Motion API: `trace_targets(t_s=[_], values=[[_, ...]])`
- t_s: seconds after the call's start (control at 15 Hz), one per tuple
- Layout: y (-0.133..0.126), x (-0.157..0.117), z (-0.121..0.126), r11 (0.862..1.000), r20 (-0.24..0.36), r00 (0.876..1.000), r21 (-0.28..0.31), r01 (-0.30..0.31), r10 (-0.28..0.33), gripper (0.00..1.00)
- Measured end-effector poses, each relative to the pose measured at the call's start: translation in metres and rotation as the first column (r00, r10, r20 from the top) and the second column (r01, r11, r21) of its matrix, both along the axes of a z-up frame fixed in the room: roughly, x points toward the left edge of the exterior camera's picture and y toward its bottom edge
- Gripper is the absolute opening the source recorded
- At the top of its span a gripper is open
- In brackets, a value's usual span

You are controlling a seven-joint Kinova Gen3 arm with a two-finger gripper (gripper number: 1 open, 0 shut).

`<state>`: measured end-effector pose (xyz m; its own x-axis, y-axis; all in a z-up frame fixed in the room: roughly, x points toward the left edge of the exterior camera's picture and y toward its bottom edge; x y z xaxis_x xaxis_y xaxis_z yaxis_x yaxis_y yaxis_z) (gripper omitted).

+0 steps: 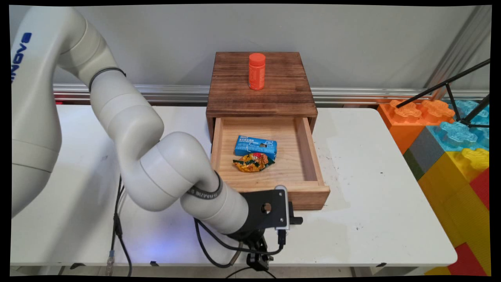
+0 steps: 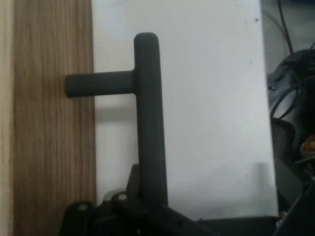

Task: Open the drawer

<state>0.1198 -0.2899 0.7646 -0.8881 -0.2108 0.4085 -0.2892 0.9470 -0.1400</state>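
- gripper sits at the drawer's dark t-shaped handle, whose bar runs down into its linkage; whether it is clamped, cannot tell.
- drawer stands pulled well out of the wooden cabinet.
- inside lie a blue box and a crumpled wrapper, touching.
- an orange bottle stands upright on the cabinet.
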Motion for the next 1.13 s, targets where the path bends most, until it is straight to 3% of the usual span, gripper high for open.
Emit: trace_targets(t_s=[1.13], values=[[0.044, -0.007, 0.009, 0.999, -0.021, 0.999, 0.006, 0.044, -0.044, 1.00]])
